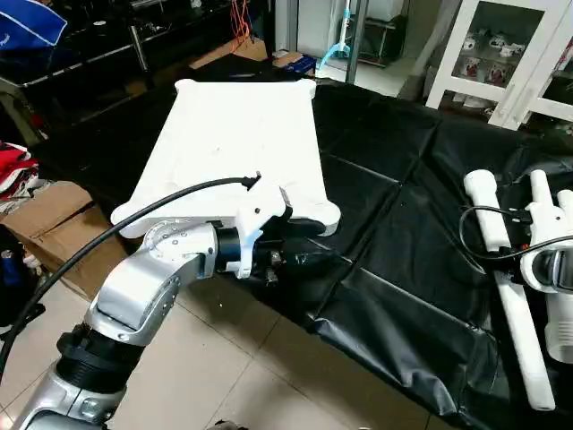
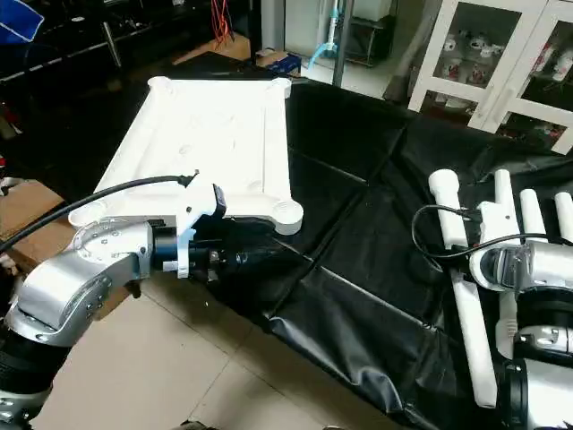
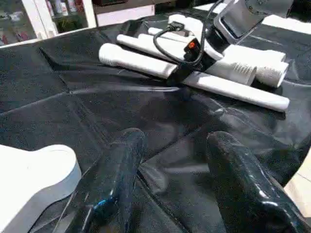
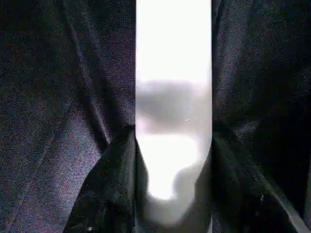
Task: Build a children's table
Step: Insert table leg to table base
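one table top (image 1: 237,148) lies on the black sheet (image 1: 403,224) that covers your counter, at its left end, with one rounded corner socket (image 2: 288,213) jutting toward the middle. four legs (image 2: 466,296) can be counted in the right eye view, lying side by side on the sheet at the right, well apart from the top; where the right arm covers them you cannot be sure of the count. one white glass-door cabinet (image 1: 510,54) stands behind the counter, and one cardboard box (image 1: 49,228) sits on the tiled floor at the left.

your left arm reaches forward roughly level, its silver forearm running in from the lower left, with one black cable (image 1: 134,210) arching over it. the left gripper (image 3: 170,170) sits at the counter's near edge, just beside the near corner of the top. its jaws stand spread with nothing between them; one black finger (image 3: 114,177) is close to the corner but not touching it in the left wrist view.

your right arm comes in at the right edge, wrist bent so that the right gripper (image 4: 172,165) points down onto the row of legs. its jaws straddle one leg (image 4: 172,73), a black finger (image 4: 109,184) close against each side of the tube. they are pinching it, not merely flanking it.
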Controlling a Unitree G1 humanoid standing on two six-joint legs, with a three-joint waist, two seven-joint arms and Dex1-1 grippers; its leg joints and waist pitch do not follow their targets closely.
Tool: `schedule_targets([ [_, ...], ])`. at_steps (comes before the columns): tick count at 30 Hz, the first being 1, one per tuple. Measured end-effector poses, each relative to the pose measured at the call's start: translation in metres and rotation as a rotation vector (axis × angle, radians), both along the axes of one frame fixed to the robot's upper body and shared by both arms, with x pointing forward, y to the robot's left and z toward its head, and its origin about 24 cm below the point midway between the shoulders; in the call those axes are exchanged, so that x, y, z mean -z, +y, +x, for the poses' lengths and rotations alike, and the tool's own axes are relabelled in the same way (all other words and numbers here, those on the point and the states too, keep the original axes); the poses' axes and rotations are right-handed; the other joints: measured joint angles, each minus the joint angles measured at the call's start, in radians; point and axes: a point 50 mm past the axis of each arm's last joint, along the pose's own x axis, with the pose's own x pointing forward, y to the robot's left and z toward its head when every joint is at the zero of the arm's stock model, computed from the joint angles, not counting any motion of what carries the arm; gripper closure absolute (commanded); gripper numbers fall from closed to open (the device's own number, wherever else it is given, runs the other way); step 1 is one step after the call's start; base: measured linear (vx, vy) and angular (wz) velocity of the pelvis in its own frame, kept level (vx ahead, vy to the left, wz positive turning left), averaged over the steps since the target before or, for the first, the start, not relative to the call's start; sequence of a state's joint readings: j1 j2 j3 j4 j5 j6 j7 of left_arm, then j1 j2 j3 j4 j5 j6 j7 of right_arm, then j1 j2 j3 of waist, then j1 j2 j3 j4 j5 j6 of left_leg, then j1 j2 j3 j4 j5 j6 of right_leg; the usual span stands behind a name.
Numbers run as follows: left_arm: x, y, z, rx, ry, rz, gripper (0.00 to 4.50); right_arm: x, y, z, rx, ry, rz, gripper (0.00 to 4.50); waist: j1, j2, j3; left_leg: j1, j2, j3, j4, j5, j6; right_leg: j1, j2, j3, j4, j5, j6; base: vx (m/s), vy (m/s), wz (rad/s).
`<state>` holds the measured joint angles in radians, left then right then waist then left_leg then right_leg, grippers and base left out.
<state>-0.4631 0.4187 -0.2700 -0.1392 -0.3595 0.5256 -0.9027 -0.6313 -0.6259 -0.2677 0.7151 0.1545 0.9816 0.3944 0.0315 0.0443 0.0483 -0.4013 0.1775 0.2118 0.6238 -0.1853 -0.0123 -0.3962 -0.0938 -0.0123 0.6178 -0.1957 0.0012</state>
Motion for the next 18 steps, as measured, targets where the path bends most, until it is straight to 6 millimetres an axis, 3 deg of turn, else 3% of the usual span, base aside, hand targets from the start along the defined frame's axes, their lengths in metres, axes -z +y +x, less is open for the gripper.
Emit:
schedule_targets([
  [5,-0.002,-0.001,0.004,-0.035,0.001,-0.032,2.07,-0.014,0.016,0.007,-0.023,-0.110,0.108,2.91,-0.001,0.005,0.001,0.000,0.000,0.002,0.000,0.000,0.000,-0.002,0.000,0.001,0.001,0.000,0.000,0.000,0.000,0.00],
  [7,-0.007,-0.004,0.018,-0.154,0.013,-0.126,2.07,-0.035,0.035,0.019,-0.056,-0.255,0.247,2.91,-0.001,0.007,0.002,0.000,-0.001,0.003,0.001,0.000,0.000,-0.004,0.000,0.003,0.004,0.000,0.000,0.000,0.000,0.00],
  [9,-0.016,-0.014,0.033,-0.280,0.054,-0.239,1.72,-0.064,0.057,0.032,-0.115,-0.428,0.361,2.91,0.000,0.008,0.001,0.000,-0.001,0.003,0.002,0.001,0.000,-0.006,-0.001,0.003,0.007,0.000,0.000,0.000,0.000,0.00],
  [12,-0.022,-0.025,0.041,-0.351,0.101,-0.315,1.72,-0.101,0.083,0.040,-0.224,-0.628,0.460,2.91,0.003,0.007,0.001,0.000,0.001,0.002,0.001,0.001,0.000,-0.005,0.000,0.002,0.007,0.000,0.000,0.000,0.000,0.00],
  [14,-0.020,-0.028,0.042,-0.347,0.131,-0.353,1.40,-0.114,0.098,0.038,-0.270,-0.735,0.576,2.91,0.004,0.005,0.001,-0.002,0.001,0.002,0.000,0.002,0.002,-0.006,0.000,0.001,0.006,-0.001,0.001,0.000,0.000,0.00],
  [15,-0.018,-0.030,0.043,-0.345,0.153,-0.377,1.30,-0.121,0.115,0.035,-0.323,-0.787,0.681,2.91,0.004,0.005,0.001,-0.002,0.001,0.002,0.000,0.003,0.004,-0.007,0.000,0.001,0.006,-0.001,0.002,0.000,0.000,0.00],
  [18,-0.027,-0.051,0.041,-0.278,0.193,-0.444,1.35,-0.134,0.149,0.026,-0.470,-0.848,0.833,2.91,0.009,0.004,0.002,-0.006,0.001,0.002,-0.001,0.003,0.005,-0.008,0.000,0.000,0.003,-0.001,0.002,0.000,0.000,0.00],
])
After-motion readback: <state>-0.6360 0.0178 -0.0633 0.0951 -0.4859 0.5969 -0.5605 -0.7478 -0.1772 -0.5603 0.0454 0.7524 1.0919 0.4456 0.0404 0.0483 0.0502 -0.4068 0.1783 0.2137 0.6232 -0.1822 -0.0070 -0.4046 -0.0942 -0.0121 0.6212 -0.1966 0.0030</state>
